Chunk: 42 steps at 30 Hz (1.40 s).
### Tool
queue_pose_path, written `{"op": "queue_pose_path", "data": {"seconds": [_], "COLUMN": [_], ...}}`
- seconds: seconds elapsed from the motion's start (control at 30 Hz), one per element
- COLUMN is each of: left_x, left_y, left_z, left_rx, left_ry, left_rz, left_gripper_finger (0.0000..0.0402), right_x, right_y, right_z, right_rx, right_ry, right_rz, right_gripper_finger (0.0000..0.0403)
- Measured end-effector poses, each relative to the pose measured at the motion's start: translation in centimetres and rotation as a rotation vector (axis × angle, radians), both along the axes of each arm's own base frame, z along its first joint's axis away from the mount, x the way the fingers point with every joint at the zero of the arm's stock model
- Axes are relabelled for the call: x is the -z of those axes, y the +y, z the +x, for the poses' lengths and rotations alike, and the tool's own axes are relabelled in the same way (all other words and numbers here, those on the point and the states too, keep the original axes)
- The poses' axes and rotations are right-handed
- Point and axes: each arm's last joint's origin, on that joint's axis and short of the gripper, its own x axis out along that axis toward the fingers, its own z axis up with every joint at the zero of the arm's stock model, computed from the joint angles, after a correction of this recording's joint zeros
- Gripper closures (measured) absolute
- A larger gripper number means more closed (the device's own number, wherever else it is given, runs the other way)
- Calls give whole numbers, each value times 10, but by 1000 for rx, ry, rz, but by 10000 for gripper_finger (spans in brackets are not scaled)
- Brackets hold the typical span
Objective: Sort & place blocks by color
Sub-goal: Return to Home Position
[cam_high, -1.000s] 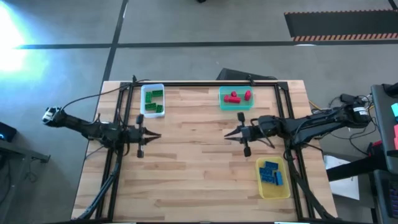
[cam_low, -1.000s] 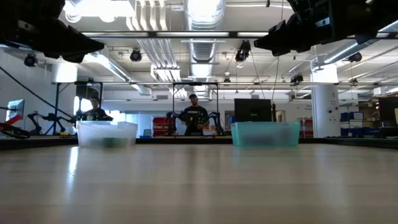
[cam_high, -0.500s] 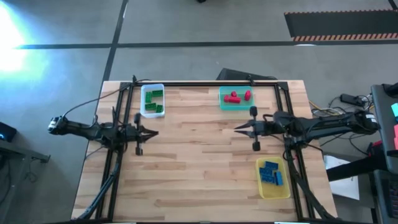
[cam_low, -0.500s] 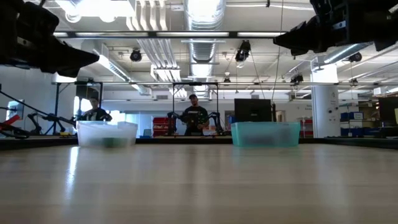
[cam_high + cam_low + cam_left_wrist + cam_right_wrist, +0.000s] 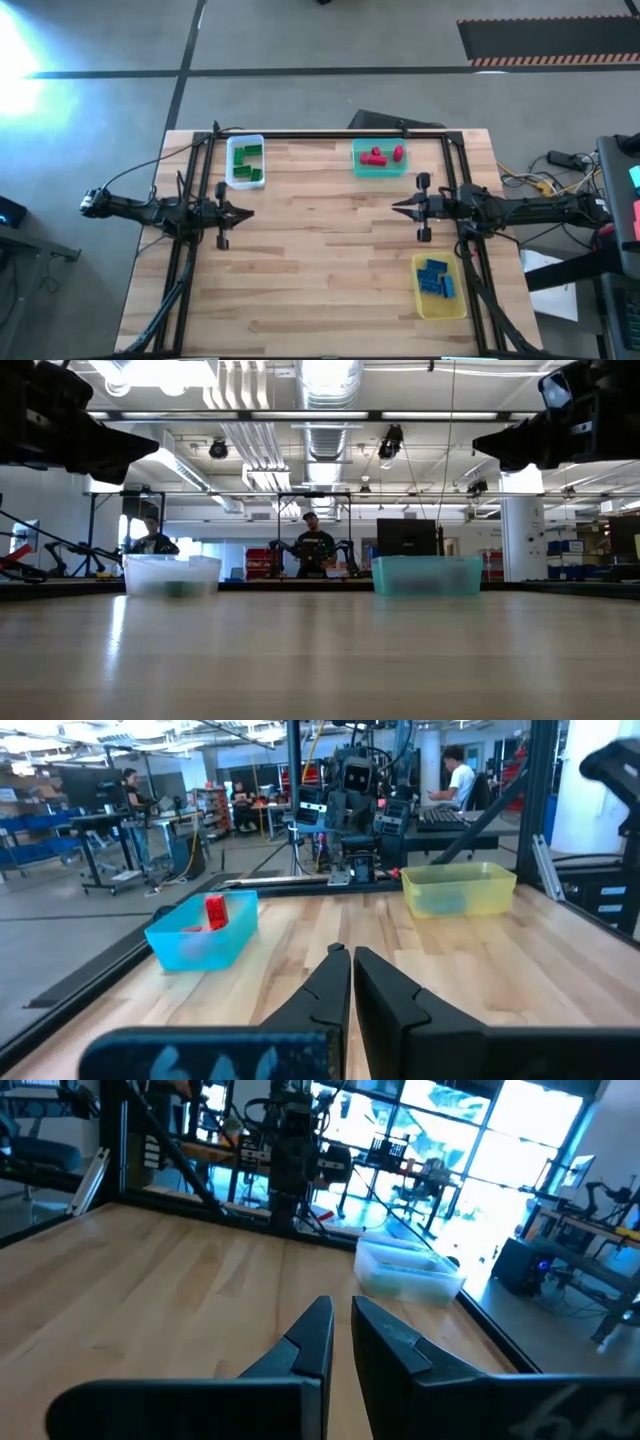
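Blocks point(image 5: 375, 155) all lie in bins point(image 5: 380, 173) at the table's point(image 5: 320, 260) 11, 1 and 5 o'clock, the yellow bin point(image 5: 440, 309) at 5 o'clock from the nearer right gripper point(image 5: 395, 206), which like the left gripper point(image 5: 250, 213) hovers with narrow, empty jaws.

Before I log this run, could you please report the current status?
Left gripper and right gripper shut, empty, raised at opposite sides. Green blocks in clear bin, red blocks in teal bin, blue blocks in yellow bin. None loose, nothing obstructing.
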Motion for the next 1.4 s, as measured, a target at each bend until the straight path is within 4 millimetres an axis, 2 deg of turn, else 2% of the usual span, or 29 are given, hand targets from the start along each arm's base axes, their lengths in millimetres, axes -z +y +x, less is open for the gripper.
{"op": "queue_pose_path", "data": {"seconds": [0.27, 0.47, 0.83, 1.13, 1.4], "left_x": [1, 1, 1, 1, -1], "left_y": [0, 0, 0, 1, 1], "left_z": [0, 0, 0, 0, 0], "left_rx": [-4, -4, -5, -35, -53], "left_ry": [2, 4, 2, -2, -18], "left_rz": [-24, -26, -23, -23, -26], "left_gripper_finger": [401, 401, 401, 401, 401], "right_x": [0, -3, 1, 8, 8], "right_y": [2, 2, 1, 1, 0], "right_z": [-22, -29, -40, -39, -38], "right_rx": [3, 22, 64, 74, 112], "right_ry": [-161, -196, -179, -114, -112], "right_rz": [-14, -26, -27, -15, 100], "right_gripper_finger": [371, 371, 371, 371, 371]}}
